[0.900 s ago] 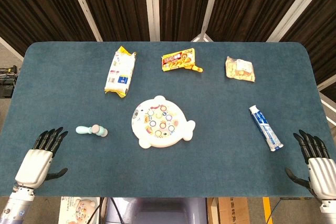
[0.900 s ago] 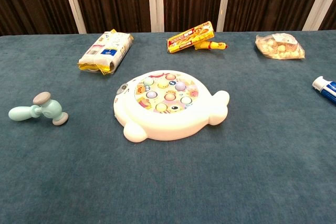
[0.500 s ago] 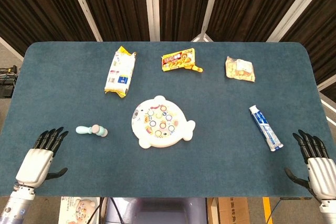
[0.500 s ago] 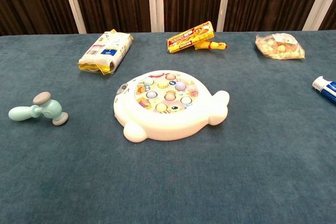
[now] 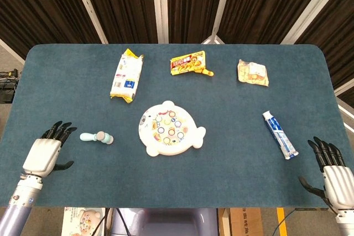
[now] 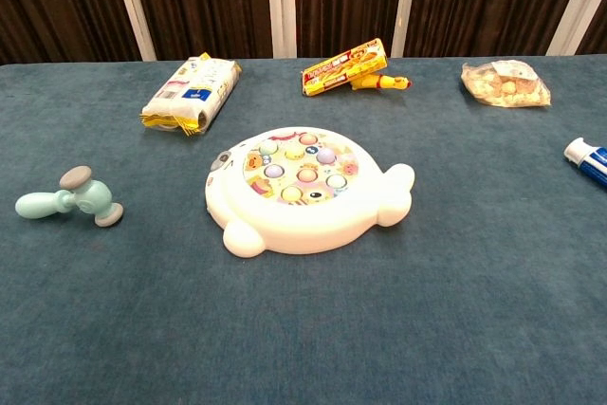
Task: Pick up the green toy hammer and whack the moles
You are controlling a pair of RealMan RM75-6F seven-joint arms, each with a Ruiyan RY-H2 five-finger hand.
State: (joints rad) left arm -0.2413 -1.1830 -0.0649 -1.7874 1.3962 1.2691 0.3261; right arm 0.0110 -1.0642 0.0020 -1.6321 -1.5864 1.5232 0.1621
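At the near edge of the blue tabletop (image 5: pixel 72 98) the left hand (image 5: pixel 42 153) is seen at the left corner, empty, with its fingers spread apart and pointed toward the far side. The right hand (image 5: pixel 333 174) is seen at the near right corner, likewise empty with fingers apart. Just beyond and to the right of the left hand, the green toy hammer (image 5: pixel 97 137) is laid flat on the cloth, untouched, its handle pointed left and its head toward the mole game (image 5: pixel 170 128). The white, fish-shaped game is set near the tabletop's centre, with its coloured moles (image 6: pixel 302 163) faced up. A blue-and-white tube (image 5: pixel 279 134) is laid to the right. Along the far side, a white packet (image 5: pixel 126 75), a red-and-yellow snack pack (image 5: pixel 189 63) and a bag of biscuits (image 5: pixel 253 73) are ranged left to right.
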